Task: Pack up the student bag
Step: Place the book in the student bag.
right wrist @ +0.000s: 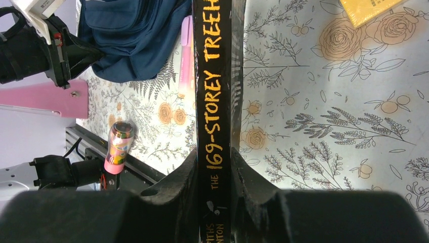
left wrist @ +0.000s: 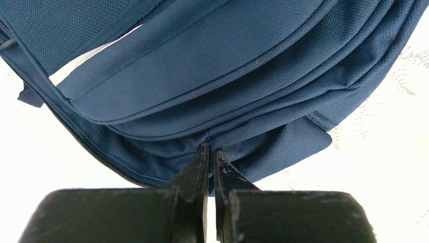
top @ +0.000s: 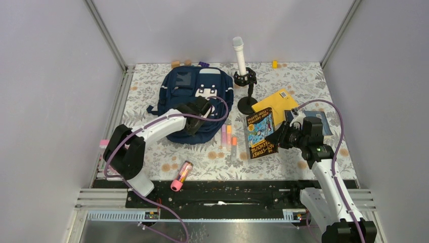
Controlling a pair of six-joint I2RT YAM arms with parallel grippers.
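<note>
"What is on the left?"

"The student bag [top: 195, 88]. It is big and soft, made of bumpy navy cloth with white patches. It lies flat at the back left of the flowery surface [top: 313, 81]. The left end effector [left wrist: 211, 152] is clenched tight, with its black tips right at a seam on the bag's near edge. Some cloth is pinched."

"And to the right?"

"Thin pens [top: 227, 135] just beside the bag, then a white microphone [top: 239, 50] standing up. The right end effector [right wrist: 221, 167] is grasping a flat, shiny black book [right wrist: 220, 76], squeezing it from both sides."
</note>
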